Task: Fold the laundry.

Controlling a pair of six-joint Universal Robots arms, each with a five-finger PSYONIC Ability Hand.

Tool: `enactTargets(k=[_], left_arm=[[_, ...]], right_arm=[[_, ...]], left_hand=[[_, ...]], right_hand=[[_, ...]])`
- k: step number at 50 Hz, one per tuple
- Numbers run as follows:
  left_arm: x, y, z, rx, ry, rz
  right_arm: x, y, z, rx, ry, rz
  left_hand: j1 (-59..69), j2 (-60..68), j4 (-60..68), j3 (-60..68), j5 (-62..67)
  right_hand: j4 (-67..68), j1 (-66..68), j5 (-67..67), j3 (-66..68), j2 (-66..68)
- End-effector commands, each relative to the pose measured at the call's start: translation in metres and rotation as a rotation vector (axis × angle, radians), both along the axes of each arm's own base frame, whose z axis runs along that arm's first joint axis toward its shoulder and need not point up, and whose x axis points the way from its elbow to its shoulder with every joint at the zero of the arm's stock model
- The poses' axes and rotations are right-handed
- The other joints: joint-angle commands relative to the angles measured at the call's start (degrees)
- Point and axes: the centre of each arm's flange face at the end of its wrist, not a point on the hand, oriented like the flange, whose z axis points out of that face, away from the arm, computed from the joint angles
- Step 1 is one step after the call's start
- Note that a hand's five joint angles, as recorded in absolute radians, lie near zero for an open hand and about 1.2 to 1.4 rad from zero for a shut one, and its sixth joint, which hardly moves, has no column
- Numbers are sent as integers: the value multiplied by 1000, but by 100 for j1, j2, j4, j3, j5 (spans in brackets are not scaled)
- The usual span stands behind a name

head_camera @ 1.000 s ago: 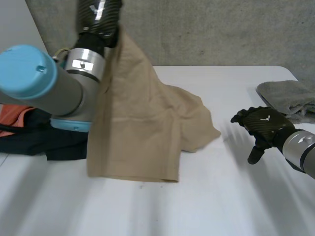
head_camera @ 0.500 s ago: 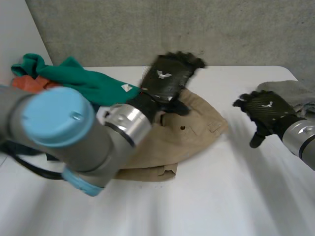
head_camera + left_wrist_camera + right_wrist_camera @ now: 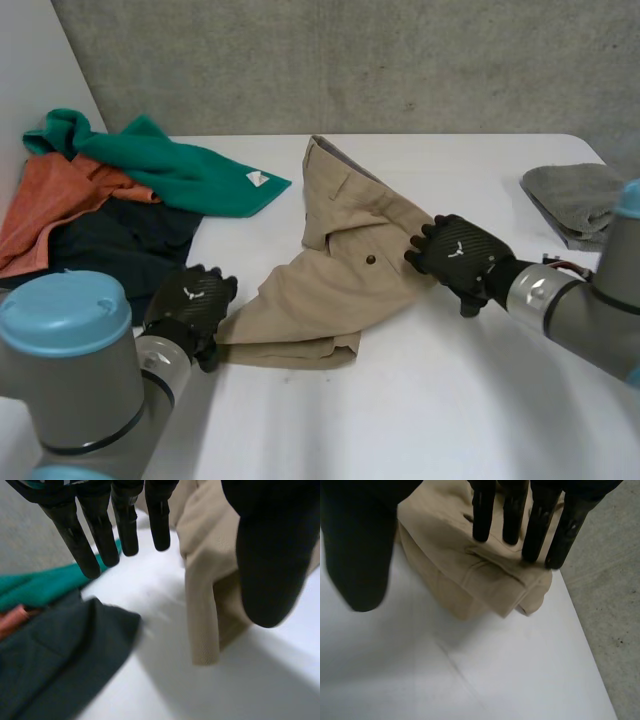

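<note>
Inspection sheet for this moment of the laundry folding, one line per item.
surface: white table, no stains seen.
job's things: beige shorts, rumpled and partly folded, mid-table.
clutter: green cloth, orange cloth and dark cloth piled by the left arm; grey towel at the table's right side.
hands: left hand open, at the shorts' near corner; right hand open, straight fingers on the shorts' right edge.
cables: a small red-and-black cable at the right wrist.
surroundings: concrete wall behind the table.
</note>
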Motion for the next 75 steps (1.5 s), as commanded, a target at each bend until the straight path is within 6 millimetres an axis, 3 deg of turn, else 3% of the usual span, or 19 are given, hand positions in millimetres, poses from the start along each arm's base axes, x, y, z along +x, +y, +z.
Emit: enactTargets(k=[1, 3, 5, 11, 15, 16, 20, 24, 30, 35, 39, 46, 51, 60, 67, 68, 69, 71, 75], left_arm=[[-10, -24, -23, 19, 60, -9], [-13, -30, -20, -6, 75, -13], [-18, -38, -19, -36, 90, -17], [-29, -55, -10, -74, 91, -18], [-33, -63, 48, -222, 142, -24], [-33, -64, 86, -328, 182, -29], [-26, -58, 179, -594, 277, -26], [-17, -45, 252, -799, 378, -14], [-7, -19, 312, -954, 466, -20], [13, 17, 359, -1090, 543, -16], [18, 26, 373, -1132, 567, -15], [3, 7, 357, -1077, 544, -29], [-26, -36, 308, -949, 466, -68], [-68, -106, 223, -786, 369, -132], [-98, -159, 161, -728, 338, -156], [-101, -164, 158, -732, 340, -161], [-105, -173, 153, -745, 344, -167], [-107, -179, 153, -761, 349, -167], [-107, -180, 162, -785, 365, -160]], right_arm=[[16, -19, -18, -117, -25, 1], [20, -19, -15, -143, -34, 8], [21, -18, -13, -152, -37, 8], [23, -16, 9, -201, -51, 1], [21, -18, 61, -290, -135, -48], [20, -19, 75, -307, -164, -63], [16, -17, 142, -362, -319, -120], [10, -5, 209, -410, -461, -122], [-17, 29, 302, -528, -632, -114], [-36, 40, 335, -592, -679, -129], [-40, 42, 342, -573, -695, -135], [-34, 21, 321, -455, -668, -167], [-24, -12, 281, -336, -635, -195], [-3, -79, 174, -133, -527, -333], [5, -118, 124, -210, -511, -463], [4, -127, 119, -251, -529, -499], [3, -131, 120, -277, -541, -514], [4, -136, 119, -317, -561, -525], [6, -135, 130, -365, -599, -513]], left_hand=[[2445, 2378, 2381, 2377, 2347], [3442, 3375, 3378, 3374, 3344], [5825, 5758, 5761, 5756, 5726], [5834, 5767, 5770, 5765, 5735], [5834, 5767, 5770, 5765, 5735], [5834, 5767, 5770, 5765, 5735], [5834, 5767, 5770, 5765, 5735], [5834, 5767, 5770, 5765, 5735], [5834, 5767, 5770, 5765, 5735], [5834, 5767, 5770, 5765, 5735], [5834, 5767, 5770, 5765, 5735], [5834, 5767, 5770, 5765, 5735], [5834, 5767, 5770, 5765, 5735], [5834, 5767, 5770, 5765, 5735], [5834, 5767, 5770, 5765, 5735], [5834, 5767, 5770, 5765, 5735], [2722, 2655, 2658, 2653, 2623], [-1166, -1233, -1230, -1235, -1265], [-1166, -1233, -1230, -1235, -1265]], right_hand=[[3964, 4222, 3974, 3923, 3922], [5920, 6179, 5931, 5880, 5879], [5934, 6192, 5944, 5893, 5892], [5934, 6192, 5944, 5893, 5892], [5934, 6192, 5944, 5893, 5892], [5934, 6192, 5944, 5893, 5892], [5934, 6192, 5944, 5893, 5892], [5934, 6192, 5944, 5893, 5892], [5934, 6192, 5944, 5893, 5892], [5934, 6192, 5944, 5893, 5892], [5934, 6192, 5944, 5893, 5892], [5934, 6192, 5944, 5893, 5892], [5934, 6192, 5944, 5893, 5892], [5934, 6192, 5944, 5893, 5892], [5934, 6192, 5944, 5893, 5892], [2642, 2901, 2653, 2602, 2601], [61, 320, 72, 21, 20], [-1066, -808, -1056, -1107, -1108], [-1066, -808, -1056, -1107, -1108]])
